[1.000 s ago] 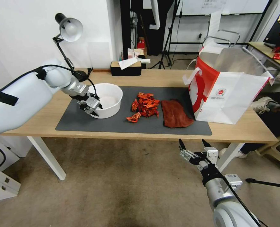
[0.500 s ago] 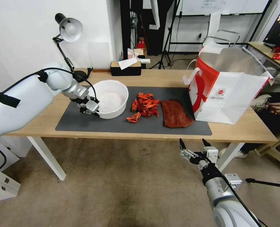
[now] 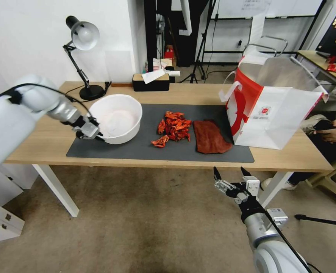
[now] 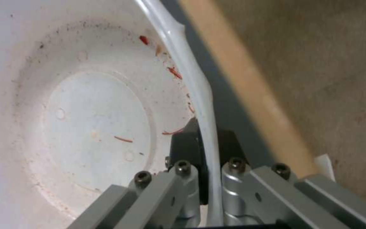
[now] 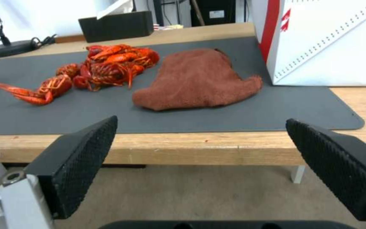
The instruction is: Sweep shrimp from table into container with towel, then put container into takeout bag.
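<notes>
The left gripper (image 3: 93, 133) is clamped on the near left rim of the white container (image 3: 116, 117), one finger inside the wall and one outside, as the left wrist view shows with the thin rim (image 4: 195, 92) pinched and slightly buckled between them. The container is tilted, its mouth turned toward the near side, at the left end of the dark grey mat (image 3: 183, 151) on the light-wood desk (image 3: 289, 159); its inside holds only a few small red flecks and specks. To its right, apart from it, the pile of red-orange shrimp (image 3: 173, 128) lies near the middle of the mat, with one piece a little nearer and to the left of the heap. Just right of the pile, the rust-red towel (image 3: 210, 137) lies flat and wrinkled, its right edge close to the takeout bag (image 3: 274, 110). The bag stands open at the right end of the mat, white with a red side panel, a red graphic and a small red round logo with tiny lines of print under it, too small to read; a white loop handle hangs at its left. The right gripper (image 3: 230, 175) hangs a little above and in front of the desk's near edge, its black textured fingers (image 5: 81, 159) spread wide and holding nothing, pointed toward the towel. At the far edge stand a black tissue box (image 3: 151, 81) and a desk lamp (image 3: 83, 38).
</notes>
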Available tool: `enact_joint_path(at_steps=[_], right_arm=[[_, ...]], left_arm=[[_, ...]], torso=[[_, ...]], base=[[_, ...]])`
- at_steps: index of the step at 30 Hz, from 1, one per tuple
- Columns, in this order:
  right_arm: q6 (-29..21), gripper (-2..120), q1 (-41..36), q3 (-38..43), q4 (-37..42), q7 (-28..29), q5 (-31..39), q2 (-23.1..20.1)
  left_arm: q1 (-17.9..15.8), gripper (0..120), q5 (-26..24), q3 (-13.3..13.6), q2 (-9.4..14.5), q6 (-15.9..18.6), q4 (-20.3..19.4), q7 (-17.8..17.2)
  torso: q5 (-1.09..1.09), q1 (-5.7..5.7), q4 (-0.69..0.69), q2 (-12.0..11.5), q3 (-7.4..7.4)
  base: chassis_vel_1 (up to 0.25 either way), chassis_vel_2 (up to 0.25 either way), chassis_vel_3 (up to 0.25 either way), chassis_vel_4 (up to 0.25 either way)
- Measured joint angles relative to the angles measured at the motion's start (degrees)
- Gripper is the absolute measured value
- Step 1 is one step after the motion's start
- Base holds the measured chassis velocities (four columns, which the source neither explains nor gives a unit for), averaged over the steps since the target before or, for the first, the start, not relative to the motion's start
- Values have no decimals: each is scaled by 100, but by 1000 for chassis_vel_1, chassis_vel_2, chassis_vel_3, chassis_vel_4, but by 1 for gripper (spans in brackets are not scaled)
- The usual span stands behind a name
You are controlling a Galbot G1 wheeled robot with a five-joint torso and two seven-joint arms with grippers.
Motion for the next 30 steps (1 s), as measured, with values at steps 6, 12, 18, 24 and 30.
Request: enact_joint_path(at_steps=[6,12,18,24,30], right_arm=[[1,100,-16,-34,53,-2,-18,-11],[-3,100,-81,-119,154,2,-55,-3],[-2,100,-162,-110,215,2,-65,-3],[45,100,-296,-69,319,3,-73,-14],[97,100,-399,-80,411,3,-145,6]], left_arm=[[1269,0,-400,-1178,544,24,-1007,1],[3387,0,-517,-2614,710,-18,-2236,147],[4027,0,-261,-3044,459,-219,-2857,345],[4756,0,380,-3338,85,-413,-3790,484],[5292,0,1188,-3159,-352,-729,-3896,506]], torso=[[2,-1,1,0,-1],[3,-1,-1,0,-1],[2,-2,-4,0,-1],[4,-2,-1,0,-1],[4,0,-2,0,0]], base=[[0,0,0,0],[0,0,0,0],[0,0,0,0],[0,0,0,0],[0,0,0,0]])
